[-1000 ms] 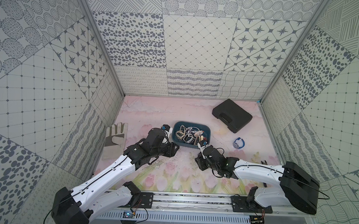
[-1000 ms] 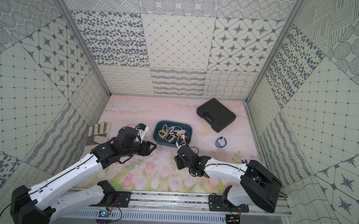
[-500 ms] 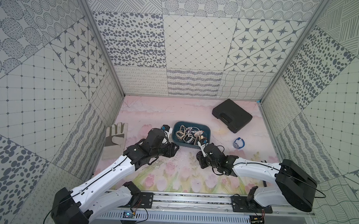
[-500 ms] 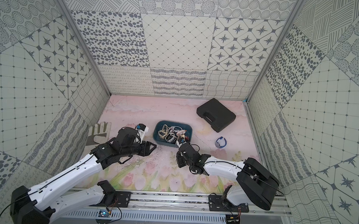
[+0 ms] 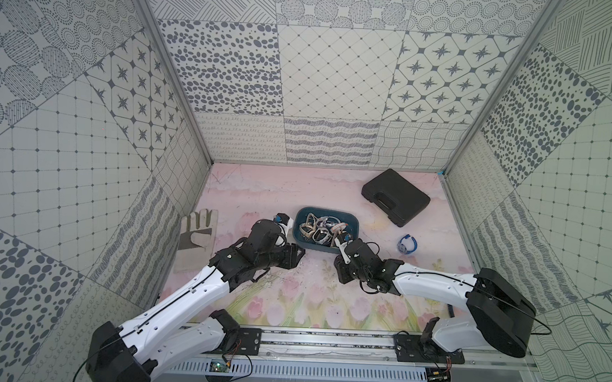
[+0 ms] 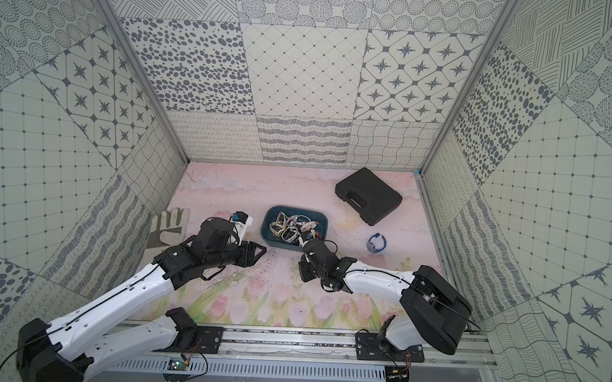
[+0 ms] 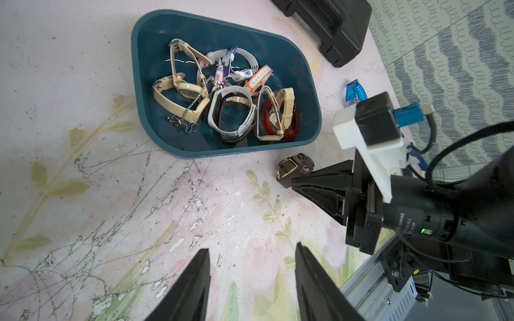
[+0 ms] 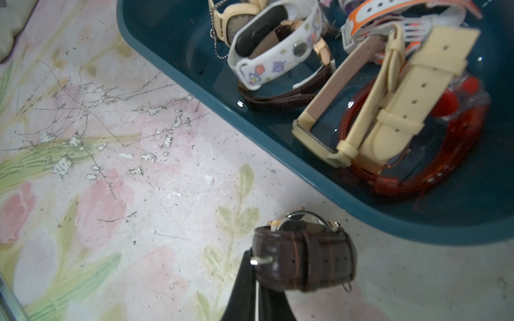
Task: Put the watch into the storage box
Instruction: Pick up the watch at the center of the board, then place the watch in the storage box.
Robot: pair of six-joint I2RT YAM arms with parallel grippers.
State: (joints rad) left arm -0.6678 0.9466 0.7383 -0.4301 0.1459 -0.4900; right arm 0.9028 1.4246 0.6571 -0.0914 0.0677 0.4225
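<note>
**Brown watch pinched right next to the teal box**

The brown leather watch (image 8: 303, 261) is pinched by its strap, close to the buckle, in the right gripper (image 8: 256, 266). The jaws are squeezed almost all the way together, with only the thin strap between them. The watch is seen just outside the storage box (image 7: 139, 83), beside its near wall and over the pink flowery surface (image 7: 83, 194). Whether the watch touches the surface cannot be told. Many other watches (image 7: 230, 116) are piled inside the box: cream ones, a white one and a red see-through one.

The left gripper (image 7: 251, 250) is held partway open, and nothing is between its jaws. It is kept well above the surface, near the box.

1 blue watch (image 5: 407, 244) is laid on the surface, off to the side of the box. A flat black case (image 5: 396, 197) is set farther back. A grey glove (image 5: 196, 236) is laid by the side wall.
</note>
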